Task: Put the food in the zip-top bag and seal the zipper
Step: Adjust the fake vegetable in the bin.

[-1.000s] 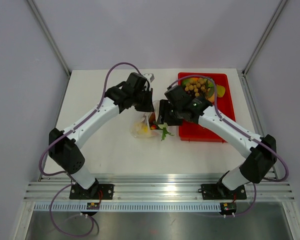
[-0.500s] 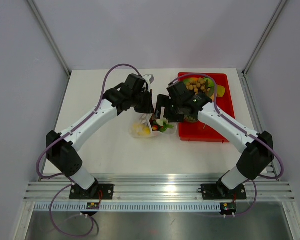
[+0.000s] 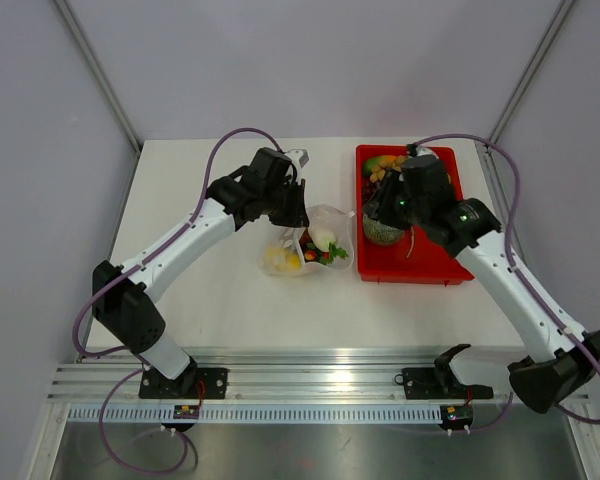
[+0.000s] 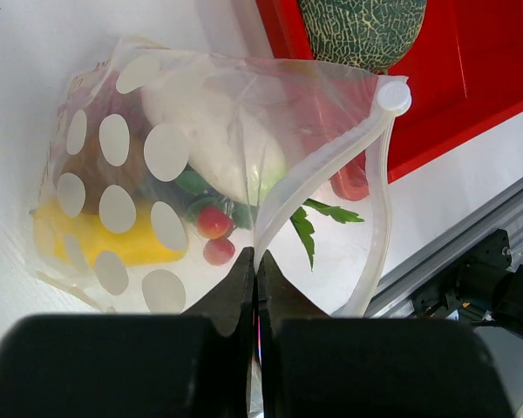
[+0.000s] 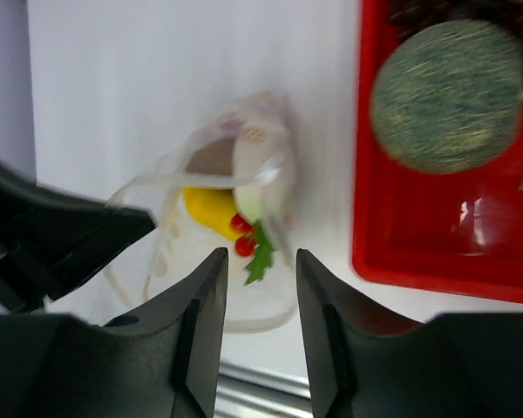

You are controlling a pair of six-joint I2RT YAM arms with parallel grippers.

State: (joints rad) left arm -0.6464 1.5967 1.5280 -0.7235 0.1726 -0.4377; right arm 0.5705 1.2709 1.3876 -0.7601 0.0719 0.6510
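R fingers (image 5: 200, 322) back over red tray (image 3: 435, 262), apart, empty; L fingers (image 4: 235, 292) pinch zip-top bag (image 4: 200, 131) rim

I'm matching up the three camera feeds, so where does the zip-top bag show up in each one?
Top external: the zip-top bag lies mid-table, just left of the red tray.
Left wrist: it fills the upper left and middle, its mouth edge pinched by the left gripper.
Right wrist: centre-left, blurred.
Shared landmark: the netted melon in the red tray, seen in all three.
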